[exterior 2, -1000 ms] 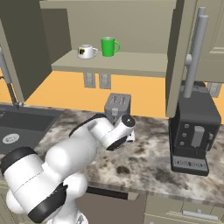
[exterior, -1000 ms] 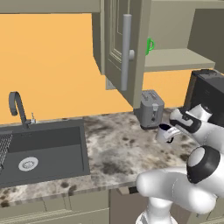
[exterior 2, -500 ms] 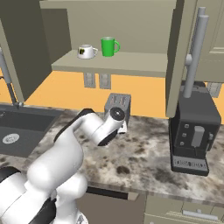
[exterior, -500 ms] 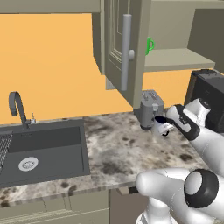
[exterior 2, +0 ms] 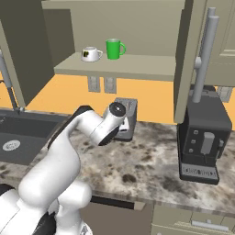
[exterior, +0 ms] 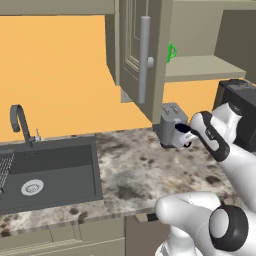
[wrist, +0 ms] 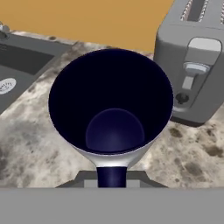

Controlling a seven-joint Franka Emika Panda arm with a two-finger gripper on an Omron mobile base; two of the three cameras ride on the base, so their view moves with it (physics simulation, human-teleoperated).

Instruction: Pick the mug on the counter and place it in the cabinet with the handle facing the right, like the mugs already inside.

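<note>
The pale mug (exterior: 180,135) with a dark inside hangs above the counter, just in front of the toaster, with my gripper (exterior: 189,136) shut on it. In the hand view the mug (wrist: 111,109) opens toward the camera and its black handle (wrist: 111,176) points down between my fingers, whose tips show on both sides of it. The olive cabinet stands open, its panelled door (exterior: 142,55) with the grey bar handle swung out. On its shelf (exterior 2: 137,69) stand a green mug (exterior 2: 114,48) and a white mug (exterior 2: 91,54). From the left, only the green handle (exterior: 171,51) shows.
A grey toaster (exterior: 169,122) (wrist: 197,61) stands right behind the held mug. A black coffee machine (exterior 2: 202,137) sits at the counter's right. The dark sink (exterior: 50,170) and faucet (exterior: 20,120) lie to the left. The open door overhangs the counter.
The arm has swung and lifted the mug up and closer to the toaster. The cabinet and its mugs have not moved.
</note>
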